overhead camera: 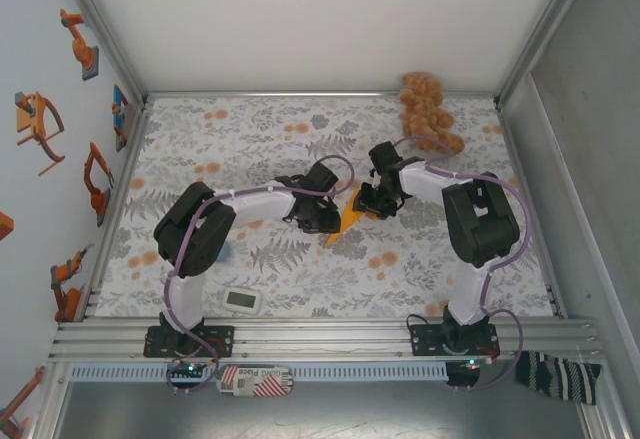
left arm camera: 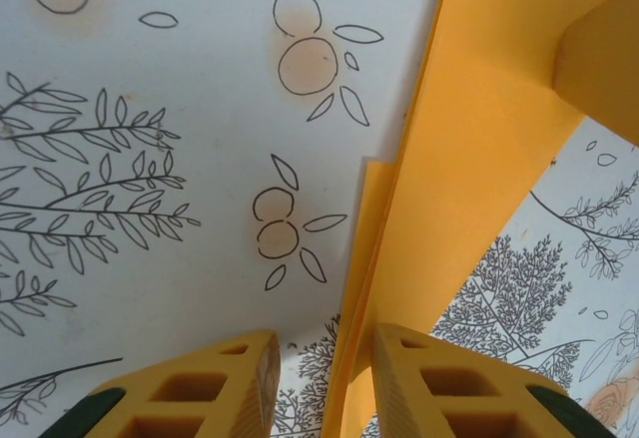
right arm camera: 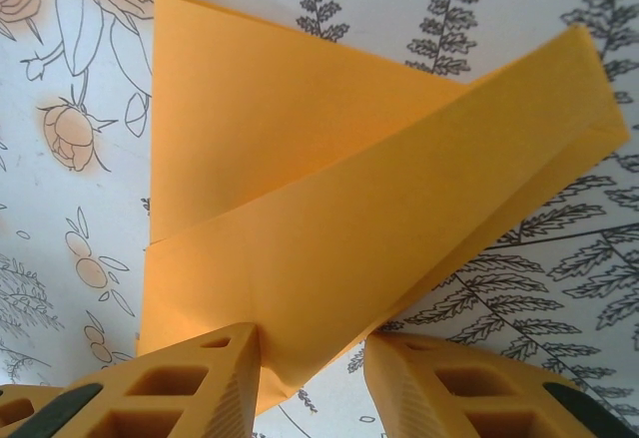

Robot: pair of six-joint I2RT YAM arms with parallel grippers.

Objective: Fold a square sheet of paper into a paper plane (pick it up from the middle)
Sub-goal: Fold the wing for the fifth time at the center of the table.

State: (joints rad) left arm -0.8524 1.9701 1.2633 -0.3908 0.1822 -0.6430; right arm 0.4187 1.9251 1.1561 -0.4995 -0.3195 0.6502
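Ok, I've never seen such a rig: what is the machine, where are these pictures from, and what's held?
These are two robot arms bolted side by side, each with a two-finger gripper. One picture looks down from above; the other two come from cameras on the wrists, so the yellow fingers are each arm's own. On the flowered cloth lie a folded orange paper, a tan plush toy far right, and a white device near the left arm's base. The left gripper straddles the paper's edge, jaws apart. The right gripper has a corner between its fingers; whether it pinches is unclear.
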